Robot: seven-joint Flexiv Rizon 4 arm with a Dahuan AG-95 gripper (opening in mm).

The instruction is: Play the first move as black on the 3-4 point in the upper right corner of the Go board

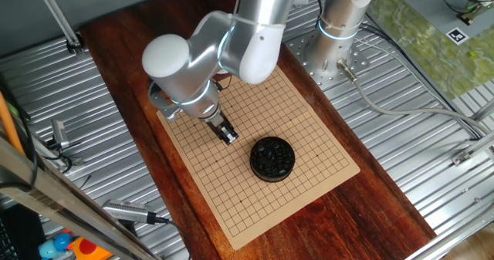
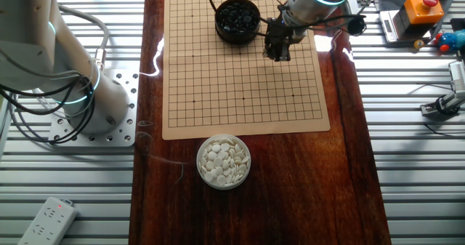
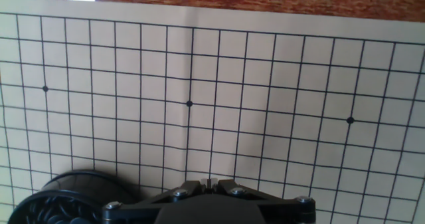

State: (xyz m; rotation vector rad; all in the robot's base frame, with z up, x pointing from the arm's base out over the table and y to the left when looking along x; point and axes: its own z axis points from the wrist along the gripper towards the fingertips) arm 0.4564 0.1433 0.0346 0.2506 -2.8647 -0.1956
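While our arm reached over the board, we saw our gripper poised just above the grid, beside the black bowl of black stones that sat on the board itself. From the other fixed view, the gripper hung just to the right of that bowl. The fingers were closed, and they held no stone. A bowl of white stones rested on the tabletop, off the board's near edge.
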